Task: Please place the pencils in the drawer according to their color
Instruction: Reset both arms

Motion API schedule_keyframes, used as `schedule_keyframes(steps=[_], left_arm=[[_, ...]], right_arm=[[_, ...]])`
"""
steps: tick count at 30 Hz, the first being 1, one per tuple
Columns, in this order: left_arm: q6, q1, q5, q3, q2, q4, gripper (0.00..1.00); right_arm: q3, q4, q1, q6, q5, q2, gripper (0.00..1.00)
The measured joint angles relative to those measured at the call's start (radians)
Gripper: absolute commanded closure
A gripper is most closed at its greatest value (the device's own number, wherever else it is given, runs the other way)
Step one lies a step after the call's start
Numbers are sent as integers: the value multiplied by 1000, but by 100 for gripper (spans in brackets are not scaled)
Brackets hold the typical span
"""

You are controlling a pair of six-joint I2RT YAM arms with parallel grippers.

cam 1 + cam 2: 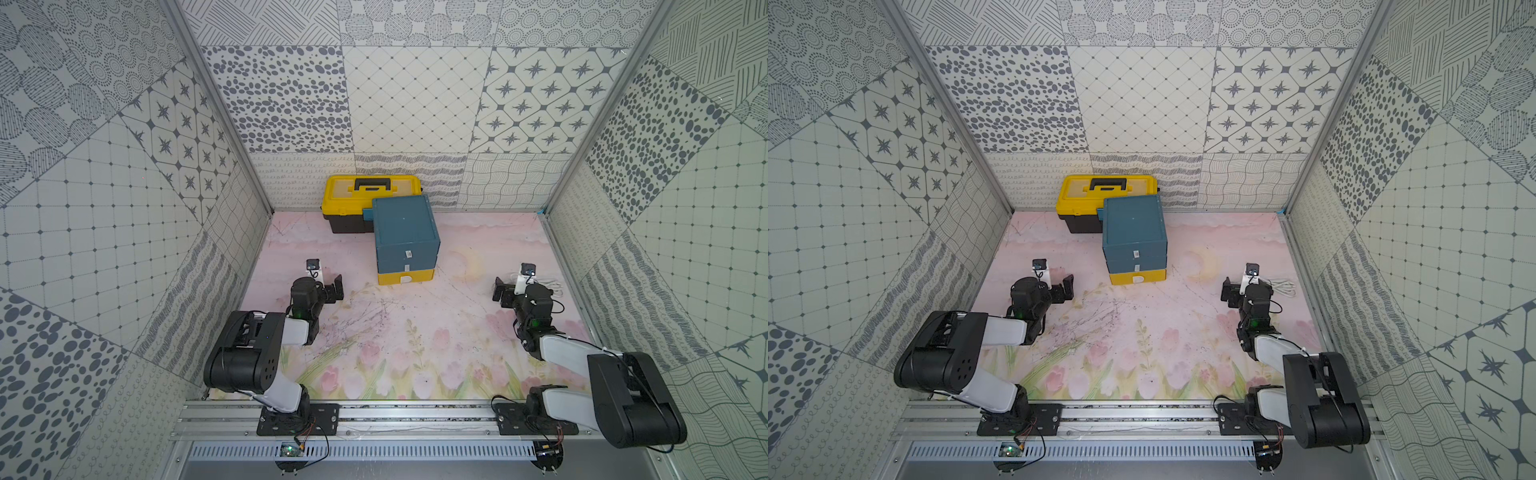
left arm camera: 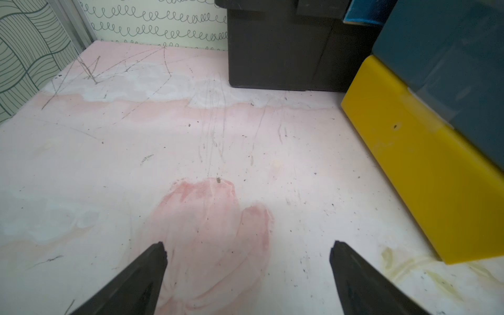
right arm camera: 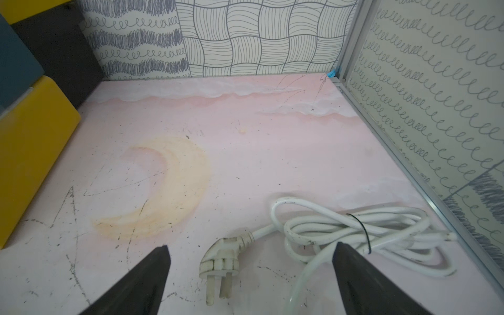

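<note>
No pencils show in any view. The drawer (image 1: 405, 237) (image 1: 1133, 232) is a teal cabinet with a yellow lowest drawer (image 2: 422, 163) (image 3: 27, 150); it stands at the middle back of the pink mat, and all three fronts look pushed in. My left gripper (image 1: 337, 286) (image 1: 1068, 286) (image 2: 248, 245) hovers open to the left of the cabinet's front, with only bare mat between its fingers. My right gripper (image 1: 500, 291) (image 1: 1228, 291) (image 3: 251, 246) is open to the cabinet's right, low over the mat, holding nothing.
A yellow toolbox (image 1: 357, 195) (image 1: 1096, 191) with a black base (image 2: 272, 49) stands behind the cabinet against the back wall. A coiled white power cable (image 3: 354, 229) (image 1: 552, 286) with its plug (image 3: 221, 261) lies just ahead of the right gripper near the right wall.
</note>
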Motion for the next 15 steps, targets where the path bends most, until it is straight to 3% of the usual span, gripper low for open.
schedule_keyframes(steps=[10, 15], left_arm=[[-2, 2, 44, 3, 1, -5, 1], [-2, 2, 54, 3, 1, -6, 1]], right_arm=[[33, 209, -17, -38, -195, 240, 1], [80, 167, -21, -37, -205, 256, 1]])
